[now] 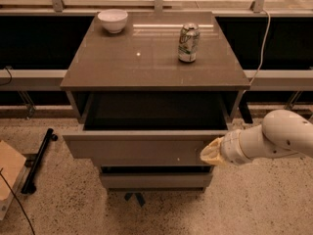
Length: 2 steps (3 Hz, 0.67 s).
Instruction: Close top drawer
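The top drawer (142, 151) of the grey-brown cabinet stands pulled out partway, its flat front panel facing me and its dark inside showing. My gripper (209, 154) comes in from the right on a white arm and rests against the right end of the drawer front.
A white bowl (113, 20) sits at the back left of the cabinet top (146, 58), and a soda can (189, 43) stands at the back right. A lower drawer front (156, 180) shows below. A black bar (38, 159) and a cardboard piece (9, 170) lie on the speckled floor at left.
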Each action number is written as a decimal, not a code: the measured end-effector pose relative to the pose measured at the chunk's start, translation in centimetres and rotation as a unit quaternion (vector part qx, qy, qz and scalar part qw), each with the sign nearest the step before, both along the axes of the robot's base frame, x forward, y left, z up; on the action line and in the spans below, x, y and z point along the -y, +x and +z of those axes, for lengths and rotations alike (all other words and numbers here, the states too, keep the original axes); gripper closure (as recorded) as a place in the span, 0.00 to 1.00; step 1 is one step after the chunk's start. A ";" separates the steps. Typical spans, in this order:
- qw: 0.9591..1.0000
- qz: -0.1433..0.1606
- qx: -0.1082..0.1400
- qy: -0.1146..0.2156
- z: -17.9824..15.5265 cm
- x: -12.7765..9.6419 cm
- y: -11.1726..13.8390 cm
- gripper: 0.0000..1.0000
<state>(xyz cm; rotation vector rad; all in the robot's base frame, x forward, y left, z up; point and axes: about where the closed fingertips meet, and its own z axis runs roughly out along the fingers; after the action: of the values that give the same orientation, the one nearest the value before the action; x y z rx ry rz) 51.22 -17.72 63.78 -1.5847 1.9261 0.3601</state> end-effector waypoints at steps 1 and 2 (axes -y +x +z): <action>1.000 -0.004 0.022 0.021 0.0 -1.0 3.6 1.00; 0.999 -0.005 0.025 0.024 0.0 -1.1 4.0 0.82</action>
<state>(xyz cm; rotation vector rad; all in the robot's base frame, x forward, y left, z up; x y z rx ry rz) 55.26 -16.62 63.80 -1.5380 1.8741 0.3562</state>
